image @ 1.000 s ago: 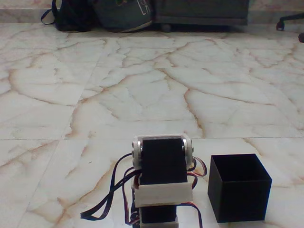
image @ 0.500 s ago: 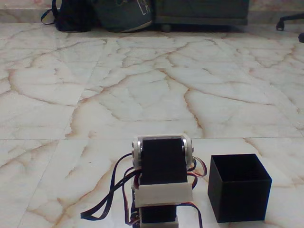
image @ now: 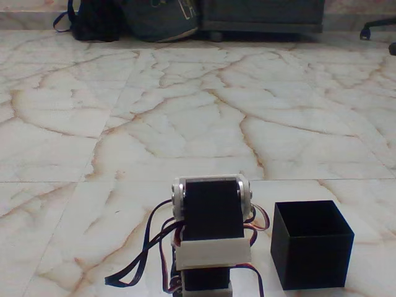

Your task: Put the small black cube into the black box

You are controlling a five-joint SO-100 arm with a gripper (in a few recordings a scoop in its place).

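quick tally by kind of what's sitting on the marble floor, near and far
black box: 1, open top, right of the arm in the fixed view
robot arm: 1, folded at the bottom edge
bags against the far wall: 2, a black backpack and a grey-green bag
dark furniture on castors: 1
office chair base: 1
total: 6
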